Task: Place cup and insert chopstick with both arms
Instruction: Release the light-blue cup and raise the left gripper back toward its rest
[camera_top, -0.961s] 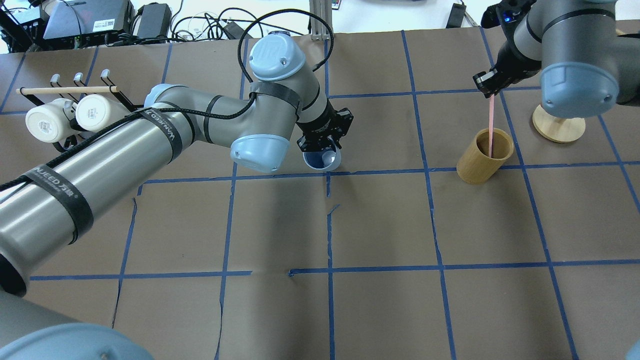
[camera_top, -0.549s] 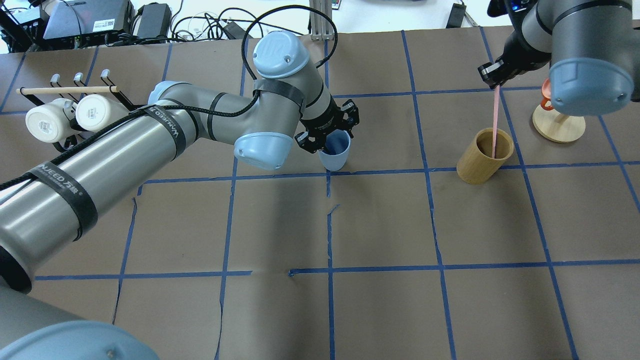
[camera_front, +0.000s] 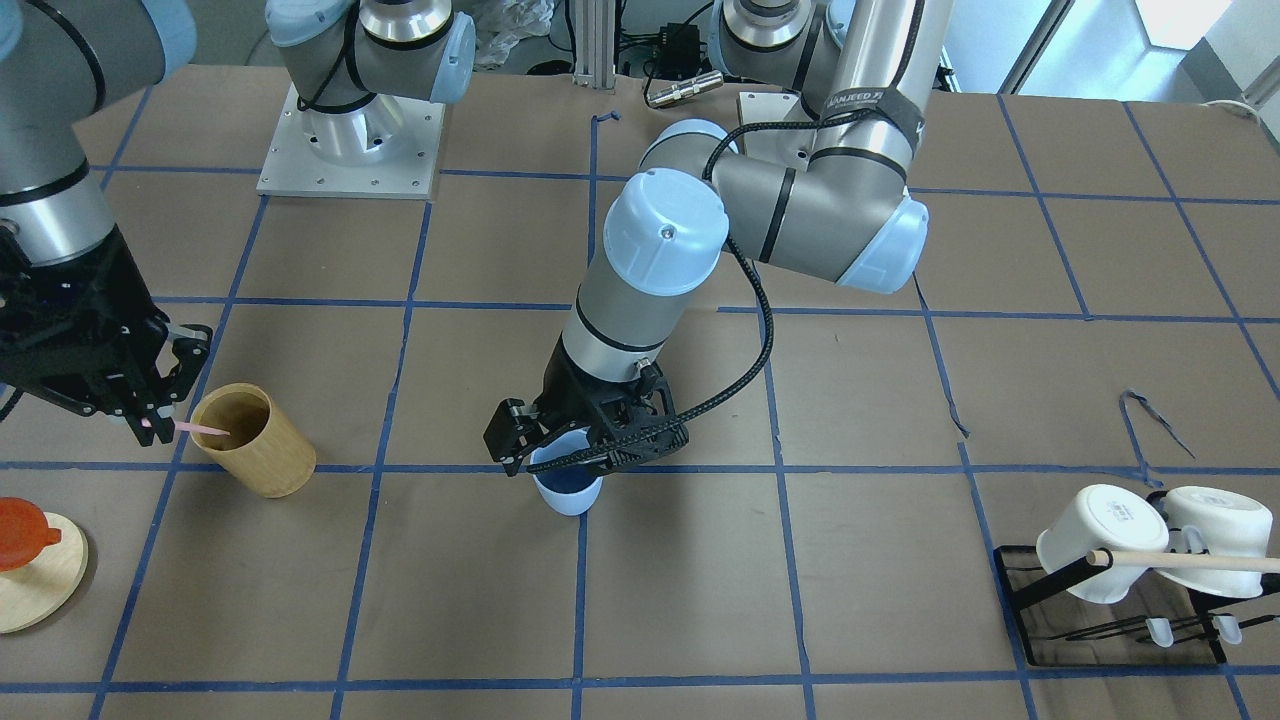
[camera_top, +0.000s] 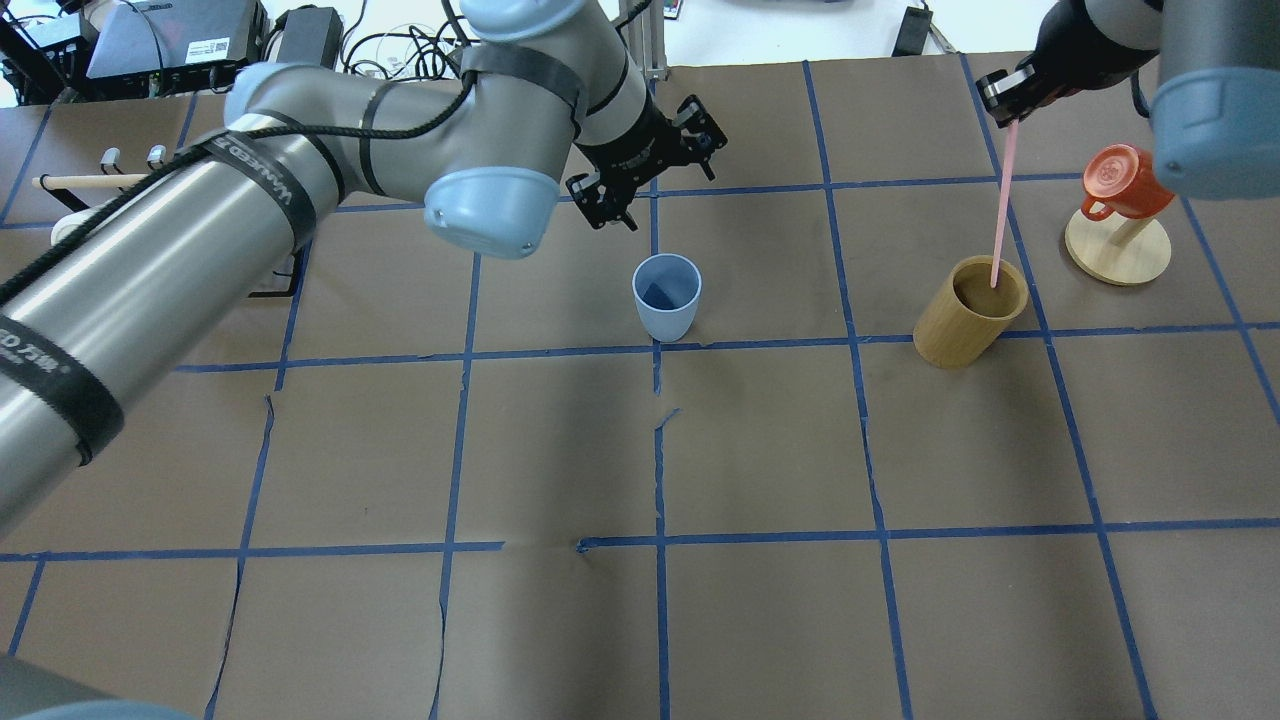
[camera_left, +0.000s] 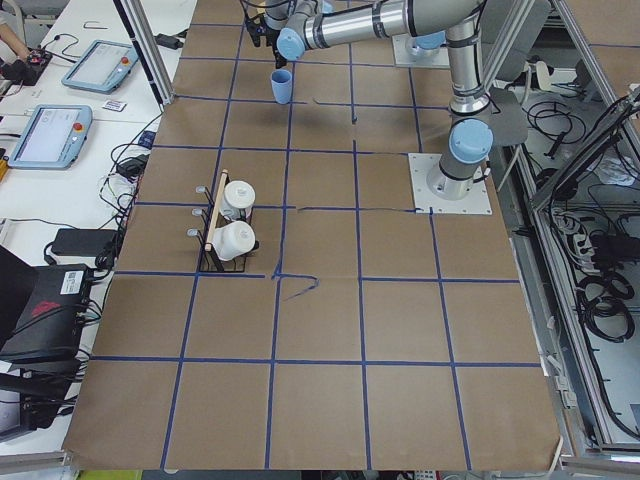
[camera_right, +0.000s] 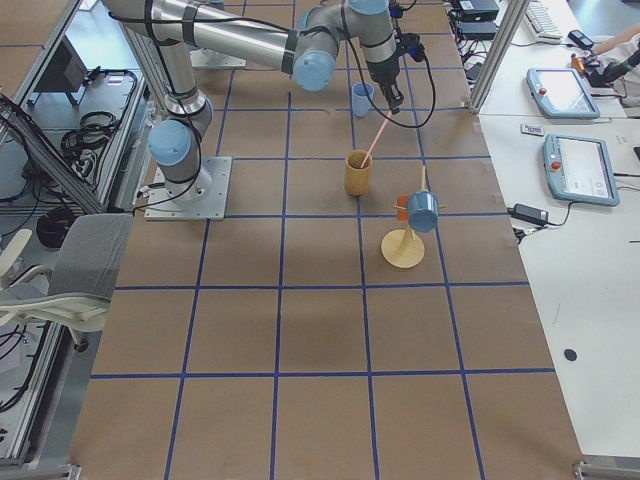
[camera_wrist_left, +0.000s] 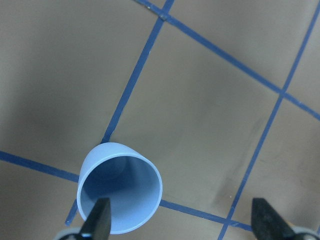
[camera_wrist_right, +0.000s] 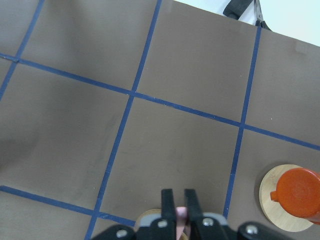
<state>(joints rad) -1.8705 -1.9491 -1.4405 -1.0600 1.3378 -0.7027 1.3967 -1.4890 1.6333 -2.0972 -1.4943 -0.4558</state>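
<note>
Left jaws: spread wide, gripped nothing, hung above and clear of cup (camera_top: 667, 296), upright on worktop (camera_top: 760, 450) beside a tape crossing. Right jaws: pinched shut on top end of chopstick (camera_top: 1002, 210), lower tip within mouth of wooden cylinder (camera_top: 968, 312). Judged cup light, smooth, easily tipped, best taken across rim; chopstick stiff, slight, prone to swivel in pinch.
</note>
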